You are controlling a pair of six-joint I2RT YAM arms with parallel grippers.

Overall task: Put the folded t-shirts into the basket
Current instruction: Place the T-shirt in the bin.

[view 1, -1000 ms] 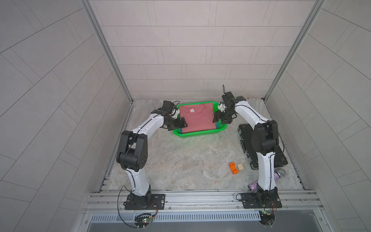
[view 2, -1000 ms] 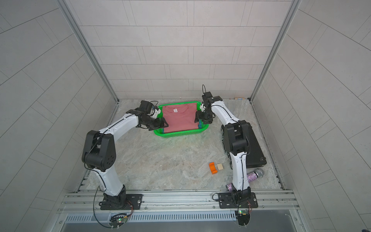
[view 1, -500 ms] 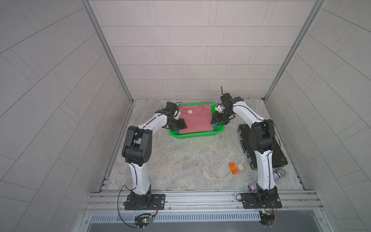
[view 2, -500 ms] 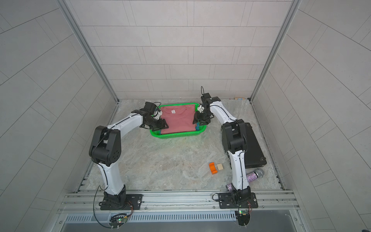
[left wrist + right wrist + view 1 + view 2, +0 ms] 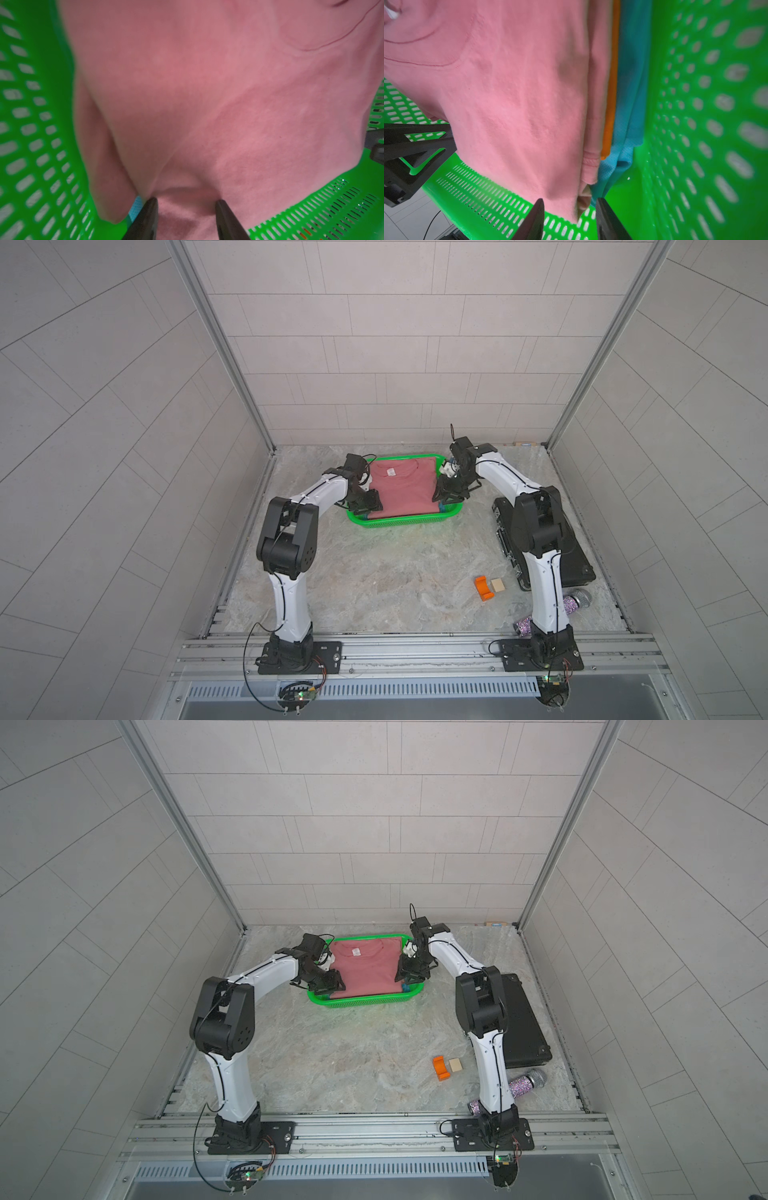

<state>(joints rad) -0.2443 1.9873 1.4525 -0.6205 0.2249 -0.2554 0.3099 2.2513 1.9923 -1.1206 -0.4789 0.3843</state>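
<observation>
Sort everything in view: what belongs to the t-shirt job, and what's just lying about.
Job: pink t-shirt, orange t-shirt, blue t-shirt, stacked in the green basket.
Lying about: black case, orange block, tan block, glitter microphone.

You have a marbled tabletop [image 5: 395, 580]. The green basket [image 5: 399, 522] sits at its far end. A flat black case [image 5: 577, 560] lies along the right side. Nearer you are a small orange block [image 5: 483, 588], a beige block [image 5: 498, 585] just beside it, and a glittery microphone [image 5: 575, 601].
</observation>
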